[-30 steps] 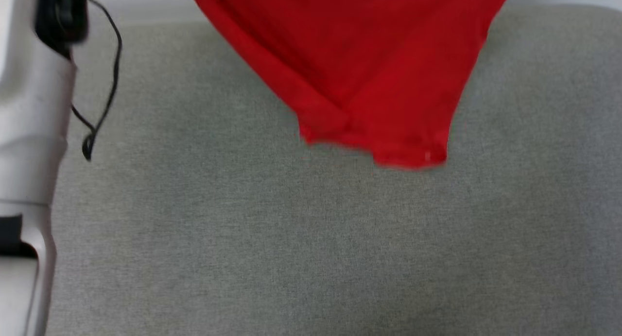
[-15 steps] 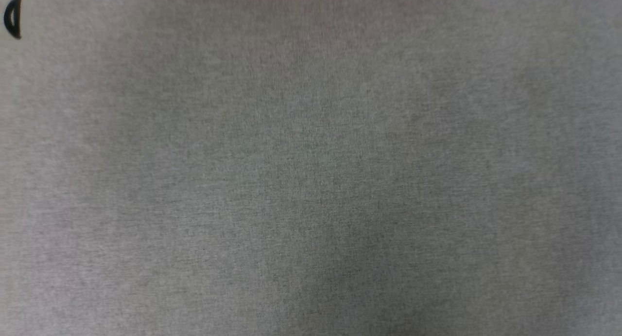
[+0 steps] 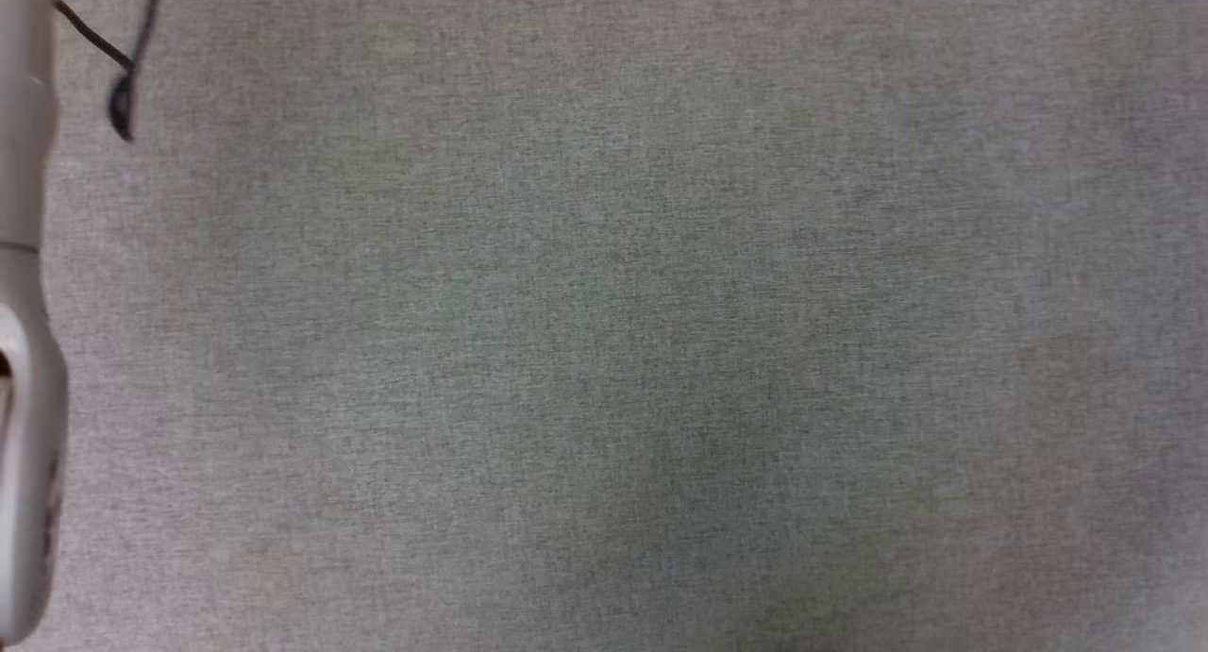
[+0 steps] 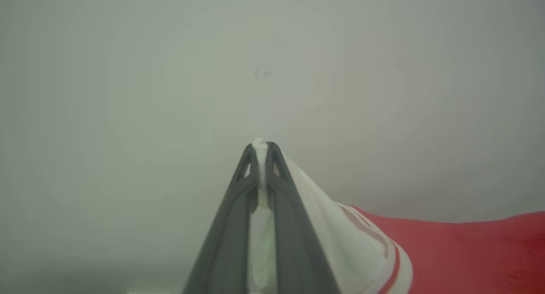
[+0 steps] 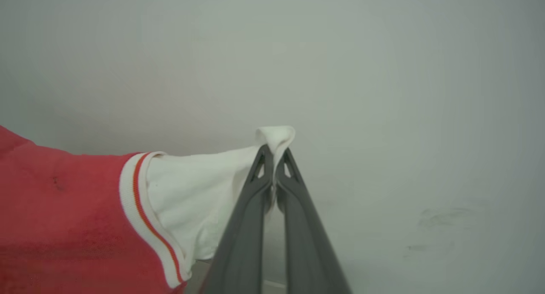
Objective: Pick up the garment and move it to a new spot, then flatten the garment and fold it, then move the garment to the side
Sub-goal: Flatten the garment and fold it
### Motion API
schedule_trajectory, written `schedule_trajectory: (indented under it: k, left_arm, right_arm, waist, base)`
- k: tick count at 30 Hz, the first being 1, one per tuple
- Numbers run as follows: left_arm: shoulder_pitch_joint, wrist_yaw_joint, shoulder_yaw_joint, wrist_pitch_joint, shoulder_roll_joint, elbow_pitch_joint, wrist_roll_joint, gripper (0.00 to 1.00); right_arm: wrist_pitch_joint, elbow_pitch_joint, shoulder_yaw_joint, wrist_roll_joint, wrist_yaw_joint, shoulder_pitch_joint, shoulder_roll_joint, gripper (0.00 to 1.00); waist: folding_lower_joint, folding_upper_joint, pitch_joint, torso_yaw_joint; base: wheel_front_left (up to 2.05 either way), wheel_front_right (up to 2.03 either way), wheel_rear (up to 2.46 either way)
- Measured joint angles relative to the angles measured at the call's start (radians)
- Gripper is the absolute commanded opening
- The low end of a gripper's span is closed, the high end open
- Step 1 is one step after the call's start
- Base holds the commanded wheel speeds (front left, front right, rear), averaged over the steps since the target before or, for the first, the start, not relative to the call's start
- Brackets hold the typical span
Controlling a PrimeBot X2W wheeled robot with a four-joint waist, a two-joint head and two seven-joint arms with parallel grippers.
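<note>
In the left wrist view my left gripper (image 4: 260,147) is shut on a pinch of the garment's (image 4: 460,251) white sleeve, with the red body and striped trim trailing off to the lower right. Over in the right wrist view my right gripper (image 5: 274,151) is shut on the other white sleeve of the garment (image 5: 64,226), whose red body hangs to the lower left. Both grippers are raised in front of a pale wall. A pale forearm (image 3: 24,350) runs along the left edge of the head view, with a black cable (image 3: 118,76) looping beside it.
A grey fabric surface (image 3: 642,350) spreads across the head view. A plain pale wall (image 5: 383,72) stands behind both grippers in the wrist views.
The head camera has tilted down: the hanging red garment seen a second ago has left the head view, and the grey surface remains. The forearm shows again at the left edge.
</note>
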Motion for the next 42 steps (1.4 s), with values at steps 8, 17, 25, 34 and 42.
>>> schedule_trajectory:
  k: [8,17,25,34,42]
  left_arm:
    - [0.165,-0.060,0.013,-0.038,-0.008,0.050,-0.049,0.00]
    - [0.606,-0.091,0.057,-0.066,-0.012,-0.052,-0.126,0.00]
    - [1.027,-0.044,0.077,-0.050,0.000,-0.244,-0.181,0.00]
    - [1.400,0.055,0.082,0.029,0.030,-0.494,-0.229,0.00]
    - [1.651,0.173,0.075,0.092,0.068,-0.661,-0.227,0.00]
  right_arm:
    - [-0.030,-0.023,0.127,0.152,0.000,0.180,0.003,0.00]
    - [0.003,-0.175,0.192,0.360,0.000,0.595,-0.078,0.00]
    - [0.029,-0.331,0.136,0.404,0.000,0.977,-0.099,0.00]
    - [0.103,-0.514,0.005,0.334,0.000,1.384,-0.056,0.00]
    - [0.204,-0.651,-0.136,0.290,0.000,1.690,0.034,0.00]
  waist:
    - [-0.0001,0.0000,-0.057,0.007]
    - [-0.0002,0.0000,-0.229,0.018]
    - [-0.0003,0.0000,-0.393,0.022]
    - [-0.0005,0.0000,-0.537,0.012]
    - [-0.0005,0.0000,-0.633,0.010]
  base:
    - [0.00,0.00,0.00]
    - [0.00,0.00,0.00]
    - [0.00,0.00,0.00]
    - [0.00,0.00,0.00]
    - [0.00,0.00,0.00]
